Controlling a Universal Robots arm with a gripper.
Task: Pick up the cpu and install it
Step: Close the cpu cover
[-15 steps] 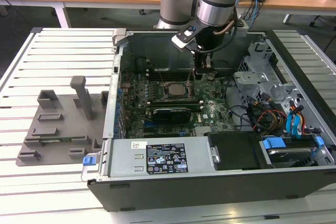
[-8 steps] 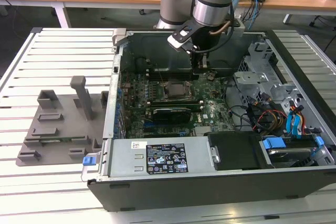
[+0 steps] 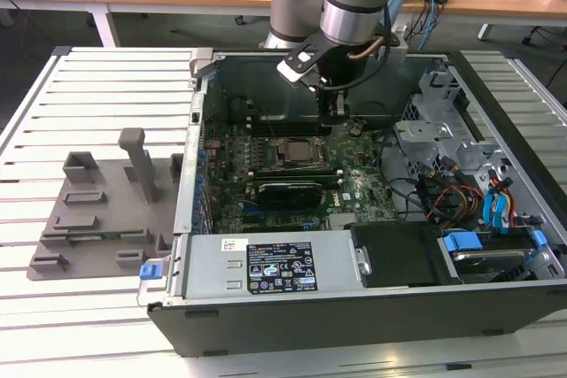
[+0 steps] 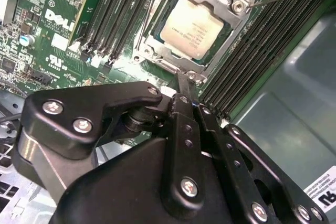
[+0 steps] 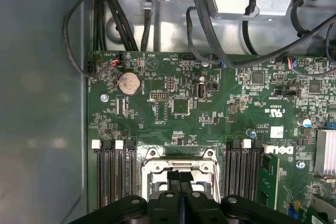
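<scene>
Gripper (image 5: 180, 176) beside cpu (image 4: 191, 27), flat in socket (image 4: 239, 7)

Silvery-grey cpu (image 4: 191, 27), green motherboard (image 4: 52, 35), black claw (image 4: 180, 77) — plain grey fixture tray (image 3: 89, 219), white slatted table (image 3: 106, 86).

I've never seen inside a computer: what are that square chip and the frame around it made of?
The cpu looks like matte silvery metal on top, evenly dull. The socket frame seems bare steel, glinting brighter at its edges; plating possible.

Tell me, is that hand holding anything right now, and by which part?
Nothing, it seems: the hand is closed and empty, its tip by the socket frame, where the chip already lies.
</scene>
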